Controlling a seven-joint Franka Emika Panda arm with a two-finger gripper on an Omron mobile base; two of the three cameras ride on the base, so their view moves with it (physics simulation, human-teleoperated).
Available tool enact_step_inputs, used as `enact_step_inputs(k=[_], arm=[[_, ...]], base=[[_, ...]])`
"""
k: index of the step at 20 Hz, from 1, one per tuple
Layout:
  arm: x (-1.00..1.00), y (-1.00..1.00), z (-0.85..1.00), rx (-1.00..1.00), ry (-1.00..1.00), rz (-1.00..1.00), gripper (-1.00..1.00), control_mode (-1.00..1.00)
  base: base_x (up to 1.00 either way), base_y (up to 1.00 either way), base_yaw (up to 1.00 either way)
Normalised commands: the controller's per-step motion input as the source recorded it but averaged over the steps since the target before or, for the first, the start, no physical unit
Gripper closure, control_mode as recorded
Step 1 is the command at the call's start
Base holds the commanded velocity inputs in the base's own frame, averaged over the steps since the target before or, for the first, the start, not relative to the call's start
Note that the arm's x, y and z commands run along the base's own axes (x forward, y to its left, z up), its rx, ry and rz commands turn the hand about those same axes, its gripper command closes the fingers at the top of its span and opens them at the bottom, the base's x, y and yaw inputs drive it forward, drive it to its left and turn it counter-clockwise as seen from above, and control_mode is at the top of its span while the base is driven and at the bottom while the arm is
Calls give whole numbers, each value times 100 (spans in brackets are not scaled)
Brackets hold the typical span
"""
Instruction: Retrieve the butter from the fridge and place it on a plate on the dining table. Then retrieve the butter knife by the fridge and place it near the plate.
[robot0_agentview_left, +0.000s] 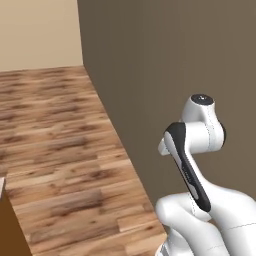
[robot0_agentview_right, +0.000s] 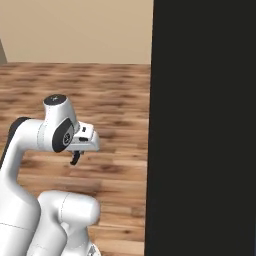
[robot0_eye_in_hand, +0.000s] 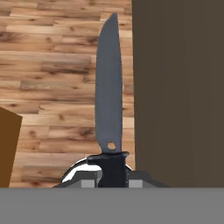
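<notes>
Butter knife (robot0_eye_in_hand: 109, 87): dark blade pointing away from the hand, handle clamped between the fingers.
Gripper (robot0_agentview_right: 76, 157): folded close to the arm, above the wooden floor (robot0_agentview_left: 60, 150).
Surroundings: dark wall (robot0_agentview_left: 170, 60) just beside the arm.
Step, judged: carrying to the plate; keep the grip firm and the blade clear of the wall.

Butter knife (robot0_eye_in_hand: 109, 87): matt dark-grey metal blade, black handle. Floor (robot0_agentview_left: 60, 145): grained wood planks. Arm (robot0_agentview_left: 200, 140): smooth glossy white shell, dark joints.
</notes>
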Motion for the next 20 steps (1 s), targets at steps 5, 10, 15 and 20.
enact_step_inputs(k=[5,10,15,20], arm=[[0,0,0,0,0,0,100,100],[0,0,0,0,0,0,100,100],[0,0,0,0,0,0,100,100],[0,0,0,0,0,0,100,100]], base=[[100,33,4],[100,37,11],[100,30,27],[100,2,42]])
